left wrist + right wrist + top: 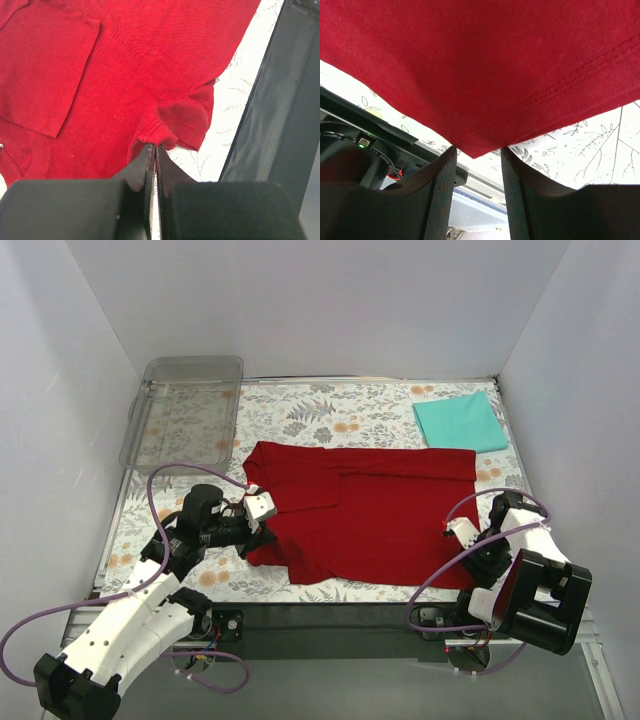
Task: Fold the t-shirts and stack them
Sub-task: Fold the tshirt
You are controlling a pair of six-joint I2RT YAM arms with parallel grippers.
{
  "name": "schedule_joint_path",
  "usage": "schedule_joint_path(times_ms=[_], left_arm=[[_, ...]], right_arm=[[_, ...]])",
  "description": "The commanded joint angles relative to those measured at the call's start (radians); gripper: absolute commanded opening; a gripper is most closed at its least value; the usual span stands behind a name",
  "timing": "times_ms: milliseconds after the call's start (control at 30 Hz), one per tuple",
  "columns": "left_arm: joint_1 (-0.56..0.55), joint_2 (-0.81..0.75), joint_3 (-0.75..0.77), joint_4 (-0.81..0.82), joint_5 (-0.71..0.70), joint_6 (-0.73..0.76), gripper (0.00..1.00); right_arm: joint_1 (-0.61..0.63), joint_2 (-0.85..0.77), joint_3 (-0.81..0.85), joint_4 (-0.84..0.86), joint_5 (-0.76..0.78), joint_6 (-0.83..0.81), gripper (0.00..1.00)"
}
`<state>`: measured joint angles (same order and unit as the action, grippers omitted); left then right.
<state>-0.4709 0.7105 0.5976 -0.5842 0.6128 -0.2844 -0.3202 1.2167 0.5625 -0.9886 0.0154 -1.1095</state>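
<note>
White walls (300,300) enclose a table covered by a floral-patterned mat (330,415). The dark red t-shirt (370,510) lies spread on the mat, reaching from the left gripper (154,147) across to the right gripper (477,150). A clear plastic tray (190,362) sits well beyond the left gripper, at the far left corner. The teal t-shirt (460,423), folded into a flat rectangle, lies well beyond the right gripper at the far right corner, apart from the red one.

Left gripper: raised above the table at the red shirt's left edge. Jaws are pressed together, with a bunched piece of hem pinched at their tips.

Right gripper: positioned low at the shirt's near right corner. Jaws stand apart. The hemmed corner points into the gap between them and is not clamped.
</note>
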Motion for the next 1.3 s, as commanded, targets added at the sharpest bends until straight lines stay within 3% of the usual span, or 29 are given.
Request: schedule_joint_path(times_ms=[0,267,433,667,800,1267], left_arm=[[-0.005,-0.013,0.027,-0.017,0.002,0.011,0.0],[-0.005,-0.029,0.022,-0.012,0.004,0.01,0.0],[-0.003,-0.037,0.021,-0.012,0.004,0.008,0.0],[-0.003,-0.037,0.019,-0.012,0.002,0.008,0.0],[-0.003,-0.037,0.022,-0.014,0.002,0.008,0.0],[-0.003,-0.057,0.025,-0.026,-0.001,0.005,0.0]], right_arm=[[-0.005,0.015,-0.072,0.059,-0.02,-0.021,0.41],[-0.005,0.004,-0.136,0.113,0.046,-0.006,0.33],[-0.005,0.003,-0.128,0.114,0.034,-0.001,0.17],[-0.005,-0.002,-0.113,0.104,-0.003,-0.004,0.13],[-0.005,-0.002,-0.093,0.09,-0.051,-0.007,0.01],[-0.006,-0.077,0.146,-0.088,-0.199,-0.023,0.01]])
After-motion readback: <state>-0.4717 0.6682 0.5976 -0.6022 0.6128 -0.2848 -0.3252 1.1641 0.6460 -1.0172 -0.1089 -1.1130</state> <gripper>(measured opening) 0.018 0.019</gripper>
